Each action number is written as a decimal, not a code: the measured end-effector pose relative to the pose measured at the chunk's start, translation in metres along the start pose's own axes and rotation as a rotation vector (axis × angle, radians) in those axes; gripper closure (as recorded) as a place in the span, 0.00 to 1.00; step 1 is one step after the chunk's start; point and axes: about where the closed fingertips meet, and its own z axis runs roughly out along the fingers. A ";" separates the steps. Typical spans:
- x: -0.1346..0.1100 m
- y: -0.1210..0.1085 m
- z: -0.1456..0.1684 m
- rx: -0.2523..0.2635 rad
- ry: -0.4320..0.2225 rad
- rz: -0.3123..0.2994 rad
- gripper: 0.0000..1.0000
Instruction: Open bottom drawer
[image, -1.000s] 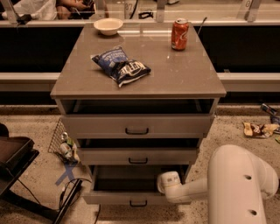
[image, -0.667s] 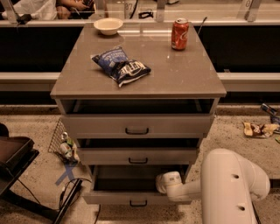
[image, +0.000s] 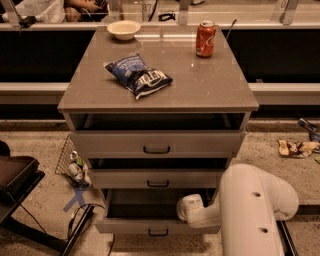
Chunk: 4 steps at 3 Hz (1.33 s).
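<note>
Grey is the cabinet (image: 200, 85), and its bottom drawer (image: 125, 227), the lowest one, is pulled out so its dark inside shows. The white gripper (image: 187, 209) sits at the right side of that drawer's open top, just behind the front. It is closed. A chip bag (image: 139, 75), a red can (image: 205, 39) and a bowl (image: 124, 29) sit on top.

Hand (image: 190, 208) at the bottom drawer (image: 125, 227)'s right end, partly behind the arm (image: 255, 210); arm cropped below.
</note>
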 end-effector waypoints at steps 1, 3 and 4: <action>-0.003 0.019 -0.003 -0.089 0.059 -0.060 1.00; 0.003 0.057 -0.012 -0.198 0.116 -0.063 1.00; 0.020 0.131 -0.044 -0.280 0.129 0.013 1.00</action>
